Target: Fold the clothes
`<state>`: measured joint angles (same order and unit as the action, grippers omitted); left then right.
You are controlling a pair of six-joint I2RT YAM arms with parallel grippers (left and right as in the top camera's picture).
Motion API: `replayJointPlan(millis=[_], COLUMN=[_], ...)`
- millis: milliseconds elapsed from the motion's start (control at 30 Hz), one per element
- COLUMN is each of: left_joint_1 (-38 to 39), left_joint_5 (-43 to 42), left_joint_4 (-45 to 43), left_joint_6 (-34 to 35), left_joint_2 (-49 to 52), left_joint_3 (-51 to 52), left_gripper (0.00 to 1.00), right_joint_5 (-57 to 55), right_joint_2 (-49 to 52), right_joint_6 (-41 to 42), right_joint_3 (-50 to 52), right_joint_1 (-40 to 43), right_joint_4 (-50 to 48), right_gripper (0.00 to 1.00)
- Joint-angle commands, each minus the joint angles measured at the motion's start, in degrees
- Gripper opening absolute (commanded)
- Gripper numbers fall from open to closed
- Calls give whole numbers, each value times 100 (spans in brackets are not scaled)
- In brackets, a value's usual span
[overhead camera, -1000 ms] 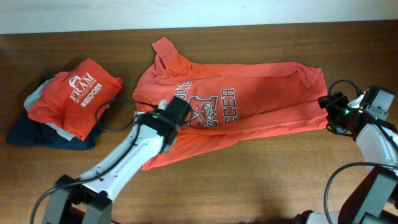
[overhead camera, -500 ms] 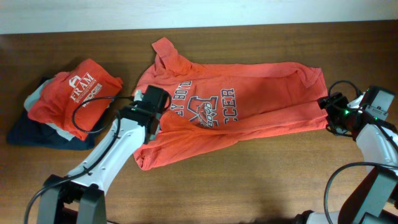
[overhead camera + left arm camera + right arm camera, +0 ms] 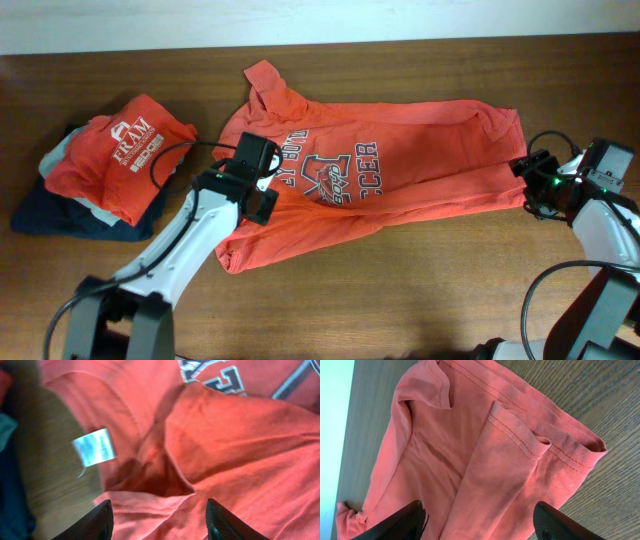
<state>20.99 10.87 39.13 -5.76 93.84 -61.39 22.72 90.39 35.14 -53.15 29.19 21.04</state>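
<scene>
Orange-red cotton: the T-shirt (image 3: 420, 160) lies crosswise on the middle of the table (image 3: 430, 300), chest print up, neck toward the left arm and hem toward the right. Its near long edge appears turned up over the lower part of the print in a loose, uneven flap. The left gripper (image 3: 160, 515) hovers over the collar area just beside the white neck tag (image 3: 94, 447), fingers spread, nothing pinched. The right gripper (image 3: 480, 520) stands at the hem (image 3: 545, 445), likewise spread, with the cloth ahead of it and not held. Judgement: the step in hand is taking hold of the two ends to straighten the lengthwise fold. Each gripper should pinch both layers at the fold line. The arms should then draw apart lightly to remove slack before the cloth is laid down, as the bunched folds near the collar may otherwise be pressed in. The surface is dark brown wood grain. A stack of folded garments (image 3: 90, 190) sits close by at the left, and a pale wall strip (image 3: 300, 18) bounds the far edge.
</scene>
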Motion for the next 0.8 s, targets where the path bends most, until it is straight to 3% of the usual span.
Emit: replayJointPlan(millis=[0,133,267,367,567,767], left_joint_1=[2,0,0,0,-2,-114], left_joint_5=[-533,-542,-251,192,713,1344], left_joint_4=[-37,-199,-332,-282,-59,-271], left_joint_6=[-553,-662,-577,-374,-369,-181], left_joint_2=[424,776,885,879,879,881], left_joint_3=[-59,-59,-61,-127,-424,-501], left_gripper=[59,54,25,9,1,1], right_joint_5=[-50,-50,-50,-52,-52,-55], right_joint_2=[11,11,11,11,11,11], right_joint_6=[-35,-37,-37,-37,-37,-37], right_joint_3=[-76,-76,-76,-76,-76,-76], right_joint_1=[-31,-31,-31,-31,-31,-31], right_joint_4=[4,9,46,50,50,50], right_gripper=[74,74,74,74,74,74])
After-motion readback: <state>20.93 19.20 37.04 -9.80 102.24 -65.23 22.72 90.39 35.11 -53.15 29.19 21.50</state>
